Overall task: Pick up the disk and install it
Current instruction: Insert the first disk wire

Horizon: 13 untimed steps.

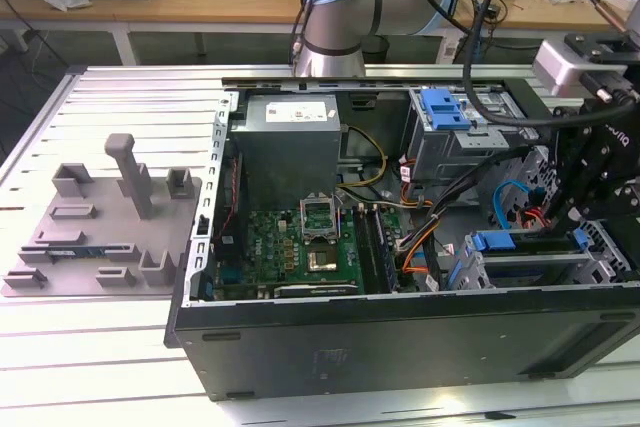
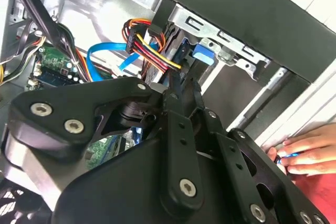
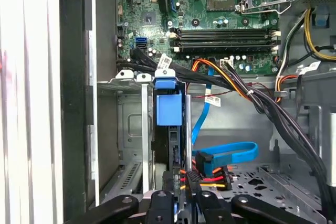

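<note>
disk (image 3: 169, 111) | blue carrier tab showing, drive body edge-on | upright in the metal drive bay (image 3: 131, 129) | beside the case's side wall

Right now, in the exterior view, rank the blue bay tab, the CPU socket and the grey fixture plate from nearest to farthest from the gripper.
1. The blue bay tab, beside the gripper.
2. The CPU socket, mid-case on the motherboard.
3. The grey fixture plate, outside the case, at the exterior view's far left.
</note>
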Each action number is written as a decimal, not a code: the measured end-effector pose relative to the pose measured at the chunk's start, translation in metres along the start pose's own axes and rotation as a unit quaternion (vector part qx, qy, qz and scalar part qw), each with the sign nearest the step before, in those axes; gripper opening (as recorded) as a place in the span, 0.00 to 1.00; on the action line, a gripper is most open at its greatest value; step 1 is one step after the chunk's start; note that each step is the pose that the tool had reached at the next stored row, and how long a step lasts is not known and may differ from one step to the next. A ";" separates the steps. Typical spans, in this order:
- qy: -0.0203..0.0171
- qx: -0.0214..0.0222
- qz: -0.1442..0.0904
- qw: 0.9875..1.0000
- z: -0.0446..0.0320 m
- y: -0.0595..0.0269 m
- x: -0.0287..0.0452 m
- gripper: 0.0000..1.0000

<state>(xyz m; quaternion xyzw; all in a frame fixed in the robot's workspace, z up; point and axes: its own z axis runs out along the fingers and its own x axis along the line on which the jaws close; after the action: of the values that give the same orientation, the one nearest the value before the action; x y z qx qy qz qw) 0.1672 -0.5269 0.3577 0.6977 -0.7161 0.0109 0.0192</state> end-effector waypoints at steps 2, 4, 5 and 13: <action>0.000 0.000 0.000 1.000 -0.0079 0.0001 0.0003 0.24; 0.001 0.000 0.000 1.000 -0.0130 0.0002 0.0005 0.24; 0.001 0.000 0.000 1.000 -0.0142 0.0002 0.0006 0.24; 0.002 0.000 0.000 1.000 -0.0153 0.0002 0.0006 0.24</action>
<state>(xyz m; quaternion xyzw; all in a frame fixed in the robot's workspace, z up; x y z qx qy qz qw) 0.1672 -0.5269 0.3730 0.6976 -0.7161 0.0125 0.0206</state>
